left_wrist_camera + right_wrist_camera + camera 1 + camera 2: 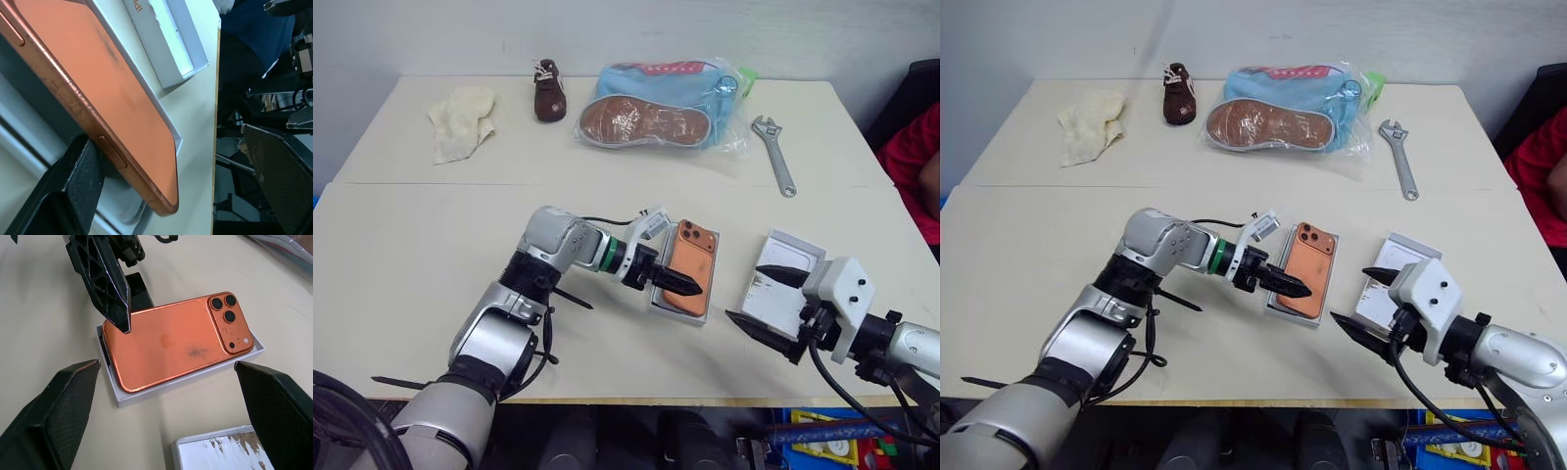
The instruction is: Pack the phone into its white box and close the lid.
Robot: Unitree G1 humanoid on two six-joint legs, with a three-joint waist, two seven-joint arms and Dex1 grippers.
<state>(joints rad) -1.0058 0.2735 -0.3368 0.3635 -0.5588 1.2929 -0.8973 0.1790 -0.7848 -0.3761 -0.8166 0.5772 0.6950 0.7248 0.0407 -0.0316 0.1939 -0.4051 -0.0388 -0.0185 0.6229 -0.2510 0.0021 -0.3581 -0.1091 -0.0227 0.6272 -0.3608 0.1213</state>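
Observation:
The orange phone point(690, 262) lies back-up in the shallow white box point(128, 396) at mid-table, its camera bump at the far end. It sits slightly askew, and its near end looks raised over the box rim. My left gripper point(674, 282) is open at the phone's left side. One black finger point(110, 284) hangs over the phone's back, and the other finger point(73, 186) is beside its edge. The lid point(785, 279) lies open side up to the right of the box. My right gripper point(1359, 299) stands open at the lid's near left side, holding nothing.
At the table's far side lie a crumpled cloth point(462, 119), a small brown shoe point(549, 90), a bagged blue slipper point(656, 108) and a wrench point(775, 157). A person in red point(913, 157) is at the right edge. The table's front edge is close below both grippers.

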